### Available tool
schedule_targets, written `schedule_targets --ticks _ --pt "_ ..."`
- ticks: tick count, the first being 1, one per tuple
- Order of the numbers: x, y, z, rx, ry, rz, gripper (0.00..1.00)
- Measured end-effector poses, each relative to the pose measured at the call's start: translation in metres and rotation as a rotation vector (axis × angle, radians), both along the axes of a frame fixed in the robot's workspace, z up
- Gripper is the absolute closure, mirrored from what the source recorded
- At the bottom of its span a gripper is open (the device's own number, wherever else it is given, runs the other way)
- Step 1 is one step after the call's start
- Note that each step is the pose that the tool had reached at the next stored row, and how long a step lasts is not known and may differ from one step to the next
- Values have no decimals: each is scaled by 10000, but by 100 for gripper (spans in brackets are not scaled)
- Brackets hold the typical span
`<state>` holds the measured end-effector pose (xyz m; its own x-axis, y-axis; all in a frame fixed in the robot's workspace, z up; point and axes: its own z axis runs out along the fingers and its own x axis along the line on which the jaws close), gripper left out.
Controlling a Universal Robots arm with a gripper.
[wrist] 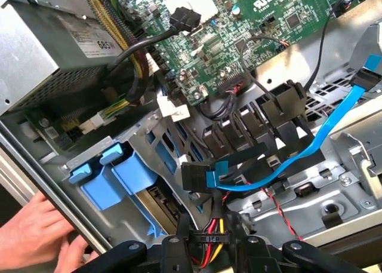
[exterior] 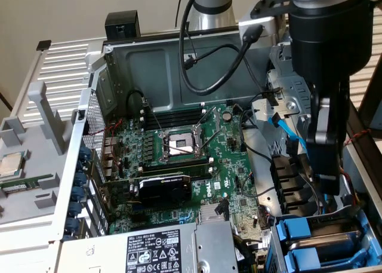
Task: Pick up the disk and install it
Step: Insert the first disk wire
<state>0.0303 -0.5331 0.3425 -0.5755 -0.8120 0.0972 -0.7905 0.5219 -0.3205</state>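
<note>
The arm (exterior: 209,7) entered at the top of the exterior view, where its pale grey section met a bulky black wrist (exterior: 327,40) toward that view's right. Below the wrist the gripper (exterior: 325,180) pointed almost straight down, a narrow black body with a grey side plate. Its lower end sat low on the exterior view's right.

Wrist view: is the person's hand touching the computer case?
Touching. The wrist view shows the hand with its fingers pressed against the metal rim of the computer case, with no gap between them.
</note>
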Motion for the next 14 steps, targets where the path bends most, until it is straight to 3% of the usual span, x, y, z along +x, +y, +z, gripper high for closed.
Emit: schedule_targets --ticks 5,10,14 --pt "-1 5 -3 3 0 -478 65" --pt "4 76 -3 1 0 -528 65" --pt "28 82 -9 1 0 -644 65"
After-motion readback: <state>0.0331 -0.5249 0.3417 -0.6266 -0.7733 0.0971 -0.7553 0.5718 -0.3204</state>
